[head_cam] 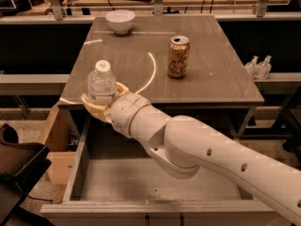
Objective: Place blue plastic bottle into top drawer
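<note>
As it hangs at table (211, 79) frt edge | pincer (100, 103) clamped on blue plastic bottle (101, 83) | top drawer (78, 166) open below

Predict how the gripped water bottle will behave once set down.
Tall and narrow, the blue plastic bottle probably tips easily. Its round body would likely roll on the flat floor of the top drawer. The gripper, at the front-left edge of the table, clasps its smooth lower wall, which may slip.

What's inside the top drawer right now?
Only bare grey floor shows in the top drawer. The arm covers its back right; the gripper holds the blue plastic bottle above its back left.
</note>
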Robot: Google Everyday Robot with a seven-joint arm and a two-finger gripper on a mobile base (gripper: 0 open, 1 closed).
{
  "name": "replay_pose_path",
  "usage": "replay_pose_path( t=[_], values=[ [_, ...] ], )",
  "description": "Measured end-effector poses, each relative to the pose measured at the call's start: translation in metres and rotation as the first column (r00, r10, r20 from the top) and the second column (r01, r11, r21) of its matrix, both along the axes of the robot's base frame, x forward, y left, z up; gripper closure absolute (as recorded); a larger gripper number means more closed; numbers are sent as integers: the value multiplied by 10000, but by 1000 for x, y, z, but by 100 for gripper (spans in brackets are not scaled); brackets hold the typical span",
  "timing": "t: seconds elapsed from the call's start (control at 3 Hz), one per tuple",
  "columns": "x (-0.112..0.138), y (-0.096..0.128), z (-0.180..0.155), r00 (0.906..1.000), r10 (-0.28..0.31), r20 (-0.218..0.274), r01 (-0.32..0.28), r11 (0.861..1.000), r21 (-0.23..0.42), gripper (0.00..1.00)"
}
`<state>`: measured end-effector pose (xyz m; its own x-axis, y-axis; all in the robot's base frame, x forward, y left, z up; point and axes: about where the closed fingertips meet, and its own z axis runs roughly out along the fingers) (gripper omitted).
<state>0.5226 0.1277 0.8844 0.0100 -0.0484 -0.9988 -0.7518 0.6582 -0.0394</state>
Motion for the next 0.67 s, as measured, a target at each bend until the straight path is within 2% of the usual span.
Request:
replay_pose_path(
  t=[0.67],
  values=[
    [0, 0, 0, 10000, -1, -1, 1, 10000, 0, 100]
  ],
)
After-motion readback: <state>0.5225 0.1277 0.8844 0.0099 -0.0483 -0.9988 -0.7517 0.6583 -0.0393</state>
